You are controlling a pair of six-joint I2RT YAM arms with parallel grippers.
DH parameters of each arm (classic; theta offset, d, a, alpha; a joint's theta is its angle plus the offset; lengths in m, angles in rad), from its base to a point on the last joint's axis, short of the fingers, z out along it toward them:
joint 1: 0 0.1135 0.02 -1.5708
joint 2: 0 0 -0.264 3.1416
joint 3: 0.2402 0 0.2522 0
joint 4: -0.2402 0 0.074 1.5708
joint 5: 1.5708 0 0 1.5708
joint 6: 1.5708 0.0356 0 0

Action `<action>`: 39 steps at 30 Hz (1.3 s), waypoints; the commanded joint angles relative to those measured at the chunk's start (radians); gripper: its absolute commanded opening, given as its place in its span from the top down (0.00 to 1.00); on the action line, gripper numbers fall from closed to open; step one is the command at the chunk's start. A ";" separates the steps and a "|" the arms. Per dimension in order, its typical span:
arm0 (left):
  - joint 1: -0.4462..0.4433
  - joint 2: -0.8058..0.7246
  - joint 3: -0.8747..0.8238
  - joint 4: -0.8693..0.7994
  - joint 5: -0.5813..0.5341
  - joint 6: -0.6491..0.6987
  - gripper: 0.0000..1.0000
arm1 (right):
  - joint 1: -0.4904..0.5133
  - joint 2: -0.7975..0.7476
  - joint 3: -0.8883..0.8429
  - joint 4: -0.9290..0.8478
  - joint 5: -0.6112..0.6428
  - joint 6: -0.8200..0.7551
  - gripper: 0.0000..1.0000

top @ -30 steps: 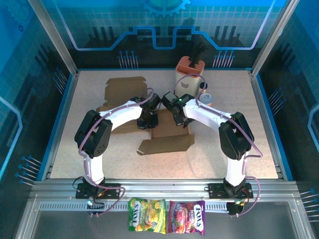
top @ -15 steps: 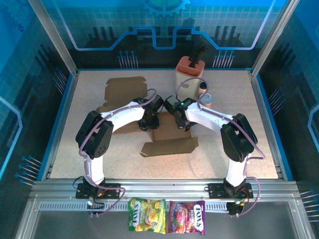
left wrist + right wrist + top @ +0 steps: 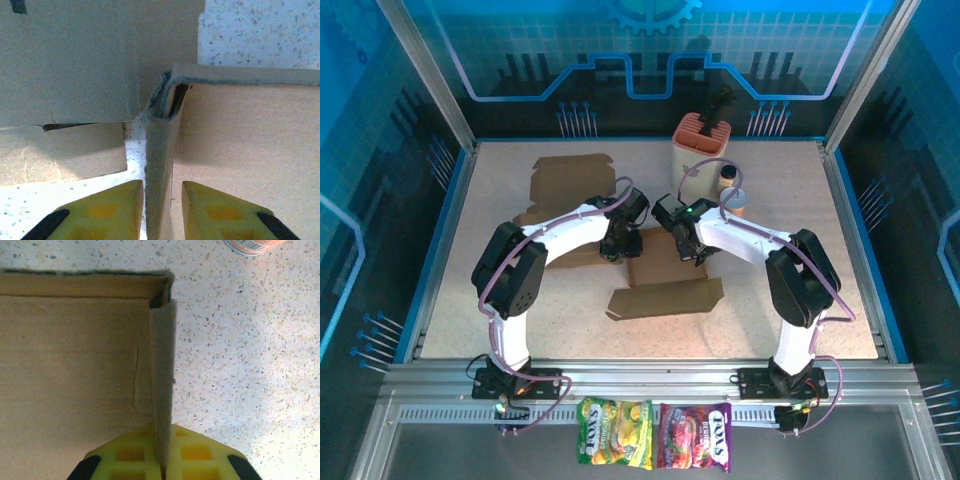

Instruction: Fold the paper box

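Note:
The brown paper box (image 3: 665, 272) lies half-folded in the middle of the table, its front flap (image 3: 665, 298) spread toward me. My left gripper (image 3: 620, 243) is at the box's left wall. In the left wrist view that upright wall (image 3: 159, 150) stands between the yellow fingers (image 3: 107, 207), and my left gripper (image 3: 162, 187) is open, with a gap beside the right finger. At the box's right side, my right gripper (image 3: 696, 248) is shut on the right wall (image 3: 162, 365). The right wrist view has that gripper (image 3: 162, 432) pinching the wall's edge.
A second flat cardboard blank (image 3: 570, 180) lies at the back left. A cream and orange holder (image 3: 703, 150) and a small can (image 3: 733, 200) stand behind the right arm. Two candy bags (image 3: 655, 435) rest on the rail in front.
My left gripper has opened and let go of the left wall. The box and its front flap have slid slightly right and toward me, along with the right gripper.

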 commanded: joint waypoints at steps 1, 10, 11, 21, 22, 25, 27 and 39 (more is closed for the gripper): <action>-0.017 0.032 -0.006 0.001 0.041 -0.004 0.73 | -0.018 -0.025 -0.029 -0.017 -0.005 0.034 1.00; -0.039 0.067 0.001 -0.035 -0.003 0.009 0.84 | -0.039 -0.046 -0.056 -0.005 -0.022 0.051 1.00; -0.043 0.067 0.002 -0.036 -0.012 0.010 0.87 | -0.037 -0.049 -0.057 -0.006 -0.022 0.053 1.00; -0.102 0.063 0.040 -0.084 -0.139 -0.004 1.00 | -0.035 -0.049 -0.073 -0.011 -0.024 0.071 1.00; -0.102 0.058 0.038 -0.077 -0.135 -0.008 1.00 | -0.035 -0.047 -0.074 -0.011 -0.026 0.072 1.00; -0.101 0.039 0.061 -0.078 -0.126 -0.010 0.80 | -0.051 -0.036 -0.086 -0.008 -0.042 0.086 1.00; -0.096 0.025 0.093 -0.084 -0.107 -0.012 0.69 | -0.073 -0.032 -0.094 -0.008 -0.061 0.097 1.00; 0.063 -0.179 0.156 -0.023 0.022 -0.100 0.49 | -0.232 -0.048 -0.168 -0.034 -0.256 0.291 1.00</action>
